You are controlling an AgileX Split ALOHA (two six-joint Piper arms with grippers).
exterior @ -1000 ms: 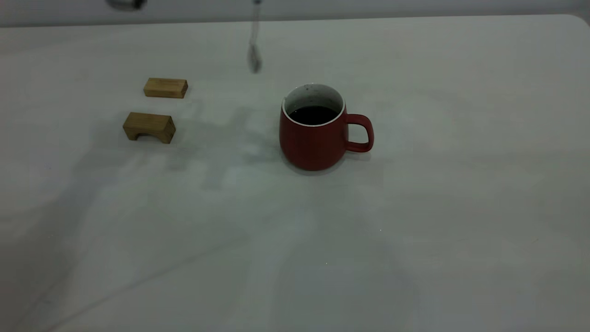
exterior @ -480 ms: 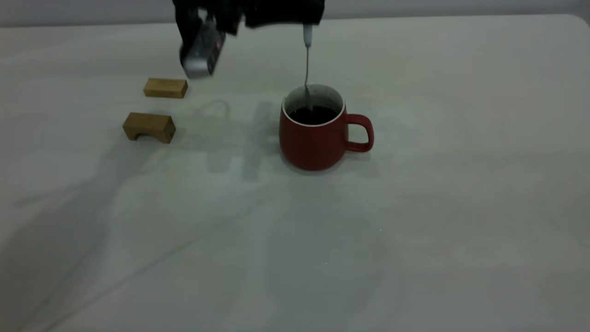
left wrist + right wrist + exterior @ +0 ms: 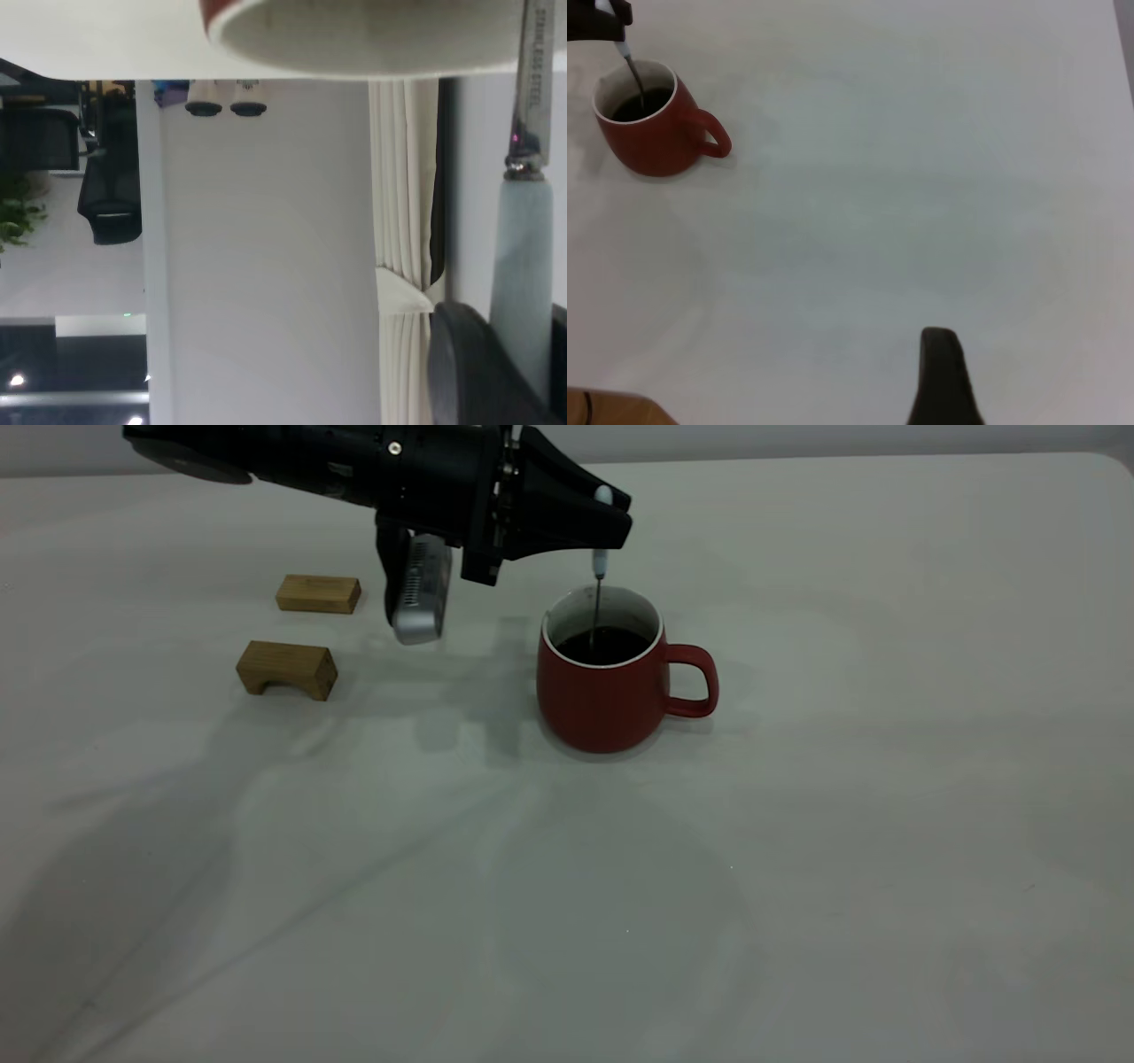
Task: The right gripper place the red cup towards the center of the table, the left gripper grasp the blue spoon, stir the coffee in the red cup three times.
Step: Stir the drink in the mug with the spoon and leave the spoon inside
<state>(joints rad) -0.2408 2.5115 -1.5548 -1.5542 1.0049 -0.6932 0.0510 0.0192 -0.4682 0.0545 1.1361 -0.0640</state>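
The plain off-white matte surface [image 3: 797, 868] is bare across its near half in the exterior view. Towards the middle stands the squat, rounded dark-red ceramic cup [image 3: 607, 691], upright, with a white inside and rim and a red loop handle turned to that view's right. It holds dark, nearly black coffee [image 3: 604, 646].

Directly above the cup is the left tool [image 3: 611, 518], the black pointed end of a black cylindrical arm reaching in from the upper left, with a silver-grey box-like part [image 3: 418, 598] hanging under it. Its jaws are pressed together on the pale light-blue handle of the small slim spoon [image 3: 600, 567], which hangs upright. The spoon's grey metal neck runs down past the rim and into the coffee; its bowl is hidden in the liquid.

To the left of the cup, well apart from it, lie two small wooden blocks: an arched one [image 3: 286, 669] nearer and a flat rectangular one [image 3: 318, 593] just behind it.

The right tool [image 3: 943, 381] shows only in its own wrist view, as one black fingertip, well apart from the cup [image 3: 651, 124]; it is spread open.
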